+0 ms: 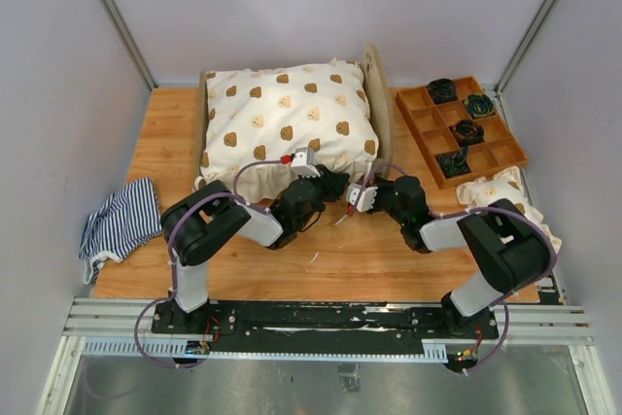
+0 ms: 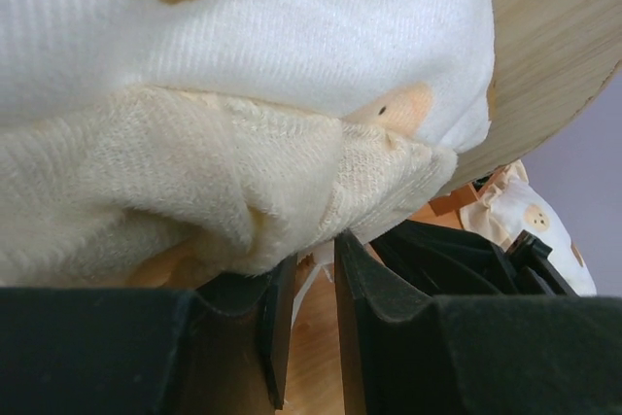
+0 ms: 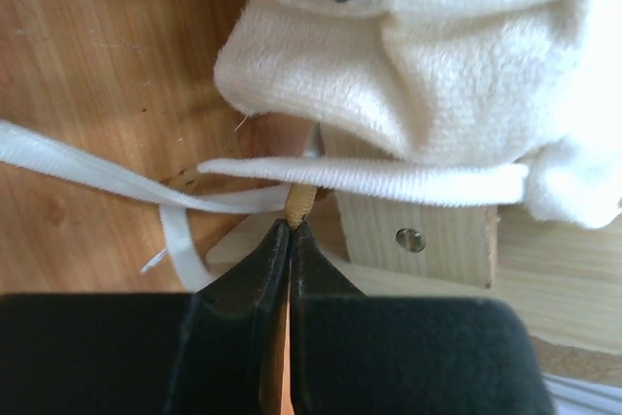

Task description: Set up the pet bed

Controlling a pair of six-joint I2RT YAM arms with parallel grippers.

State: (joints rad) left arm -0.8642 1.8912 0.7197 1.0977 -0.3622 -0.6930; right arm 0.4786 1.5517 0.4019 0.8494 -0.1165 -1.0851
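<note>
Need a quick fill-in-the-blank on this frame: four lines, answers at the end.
1. The striped cloth lies to the ____ of the pet bed.
2. The compartment tray sits on the bed's ____ side.
3. The right hand has its jaws ____.
4. The cushion on the bed is white with ____ bear prints.

Missing words: left; right; shut; brown.
</note>
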